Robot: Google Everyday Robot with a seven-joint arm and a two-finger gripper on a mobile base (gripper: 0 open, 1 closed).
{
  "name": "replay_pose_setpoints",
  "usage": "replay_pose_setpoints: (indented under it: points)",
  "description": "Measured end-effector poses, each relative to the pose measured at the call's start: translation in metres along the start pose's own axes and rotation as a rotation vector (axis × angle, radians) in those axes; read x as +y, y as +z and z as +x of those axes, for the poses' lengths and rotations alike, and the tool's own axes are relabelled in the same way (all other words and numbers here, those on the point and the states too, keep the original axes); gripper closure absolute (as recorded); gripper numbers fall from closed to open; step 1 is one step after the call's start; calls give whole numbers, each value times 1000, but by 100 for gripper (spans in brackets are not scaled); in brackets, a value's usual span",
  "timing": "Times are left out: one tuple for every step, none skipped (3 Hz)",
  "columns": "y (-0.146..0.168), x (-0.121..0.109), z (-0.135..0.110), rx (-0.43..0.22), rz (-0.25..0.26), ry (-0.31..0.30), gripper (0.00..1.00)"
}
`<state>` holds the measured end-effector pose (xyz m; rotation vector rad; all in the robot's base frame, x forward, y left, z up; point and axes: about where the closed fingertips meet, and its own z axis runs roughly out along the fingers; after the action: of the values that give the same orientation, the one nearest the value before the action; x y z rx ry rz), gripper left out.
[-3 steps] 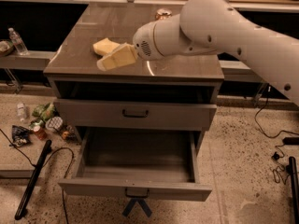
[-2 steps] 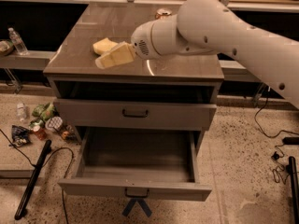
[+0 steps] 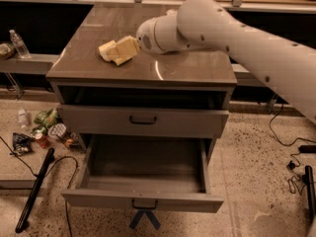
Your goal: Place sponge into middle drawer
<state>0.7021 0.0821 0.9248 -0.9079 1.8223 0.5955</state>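
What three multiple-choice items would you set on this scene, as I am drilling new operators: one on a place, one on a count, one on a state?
1. Where does the sponge lie?
A. on the floor
B. on a chair
C. on the cabinet top, at the claw

2. How many grey drawer fronts with a dark bar handle show?
A. one
B. two
C. four

3. How does the middle drawer stand?
A. pulled out, nothing in it
B. shut
C. pulled out, sponge inside

Answers:
1 C: the pale yellow block sits on the top, at the tip of the arm where the claw is.
2 B: the upper drawer and the middle drawer below it each bear one.
3 A: its box juts forward and its floor is bare.
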Motion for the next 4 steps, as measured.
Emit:
replay_pose_setpoints:
  points:
    - [20,-14,5,-4,24,-2,0]
    - [46,-27,15,3,37,-9,0]
    - [74,-47,28,27,46,-5,2]
    - [97,-51,38,55,25,-4,33]
